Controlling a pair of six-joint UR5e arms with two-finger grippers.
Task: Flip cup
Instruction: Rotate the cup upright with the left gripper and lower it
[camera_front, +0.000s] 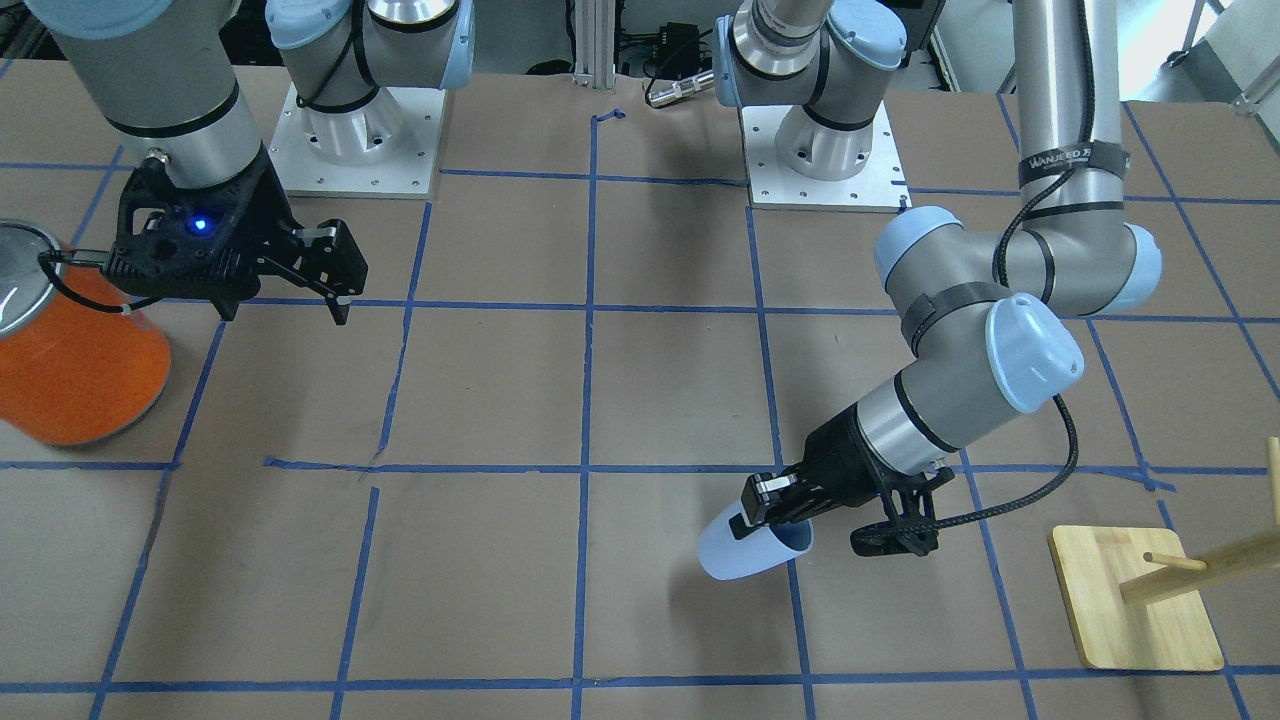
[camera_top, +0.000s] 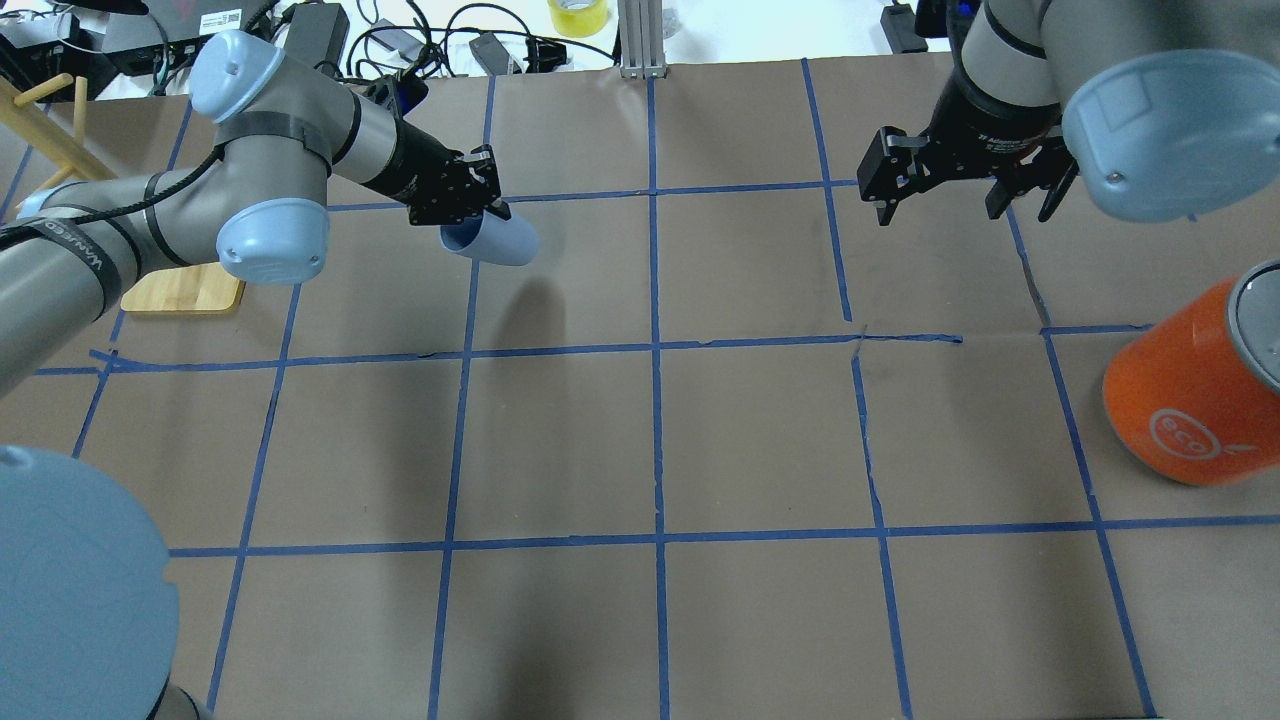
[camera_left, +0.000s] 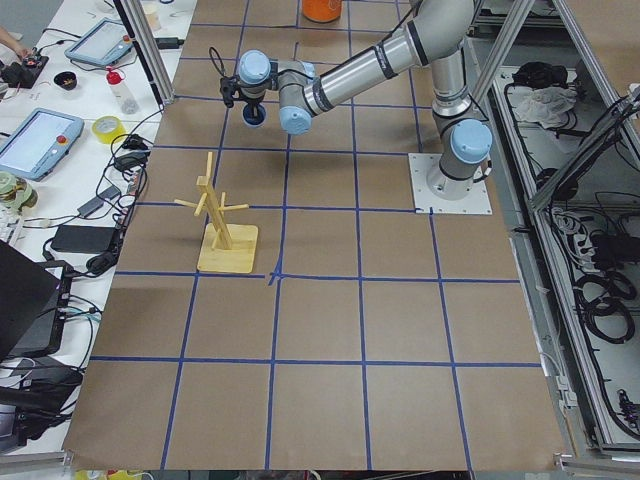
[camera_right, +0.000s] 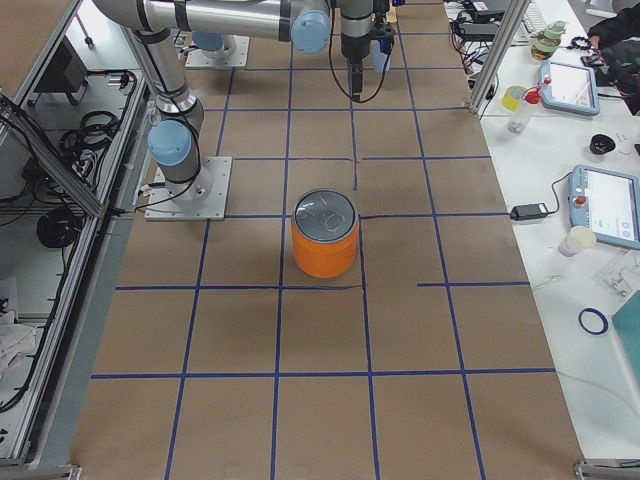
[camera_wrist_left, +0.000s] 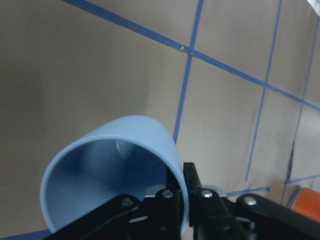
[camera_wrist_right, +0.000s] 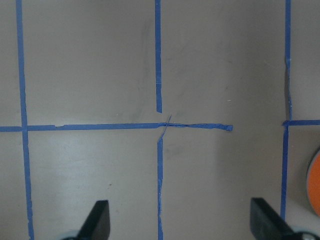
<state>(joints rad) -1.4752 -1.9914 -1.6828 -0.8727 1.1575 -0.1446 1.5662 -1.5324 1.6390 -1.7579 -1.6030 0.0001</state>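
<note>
The cup (camera_front: 735, 555) is a pale blue tumbler. My left gripper (camera_front: 772, 508) is shut on its rim, one finger inside and one outside. It holds the cup tilted above the table, base pointing away from the wrist. The overhead view shows the cup (camera_top: 497, 240) at the left gripper (camera_top: 478, 207), with its shadow apart on the paper. The left wrist view looks into the cup's blue inside (camera_wrist_left: 112, 167). My right gripper (camera_top: 960, 210) is open and empty, hovering far from the cup; its fingertips (camera_wrist_right: 98, 220) stand wide apart over the tape lines.
A large orange can (camera_top: 1190, 400) with a silver top stands near the right gripper, also in the front view (camera_front: 80, 360). A wooden peg rack (camera_front: 1140, 600) stands beside the left arm. Blue tape lines grid the brown paper table (camera_top: 650, 450).
</note>
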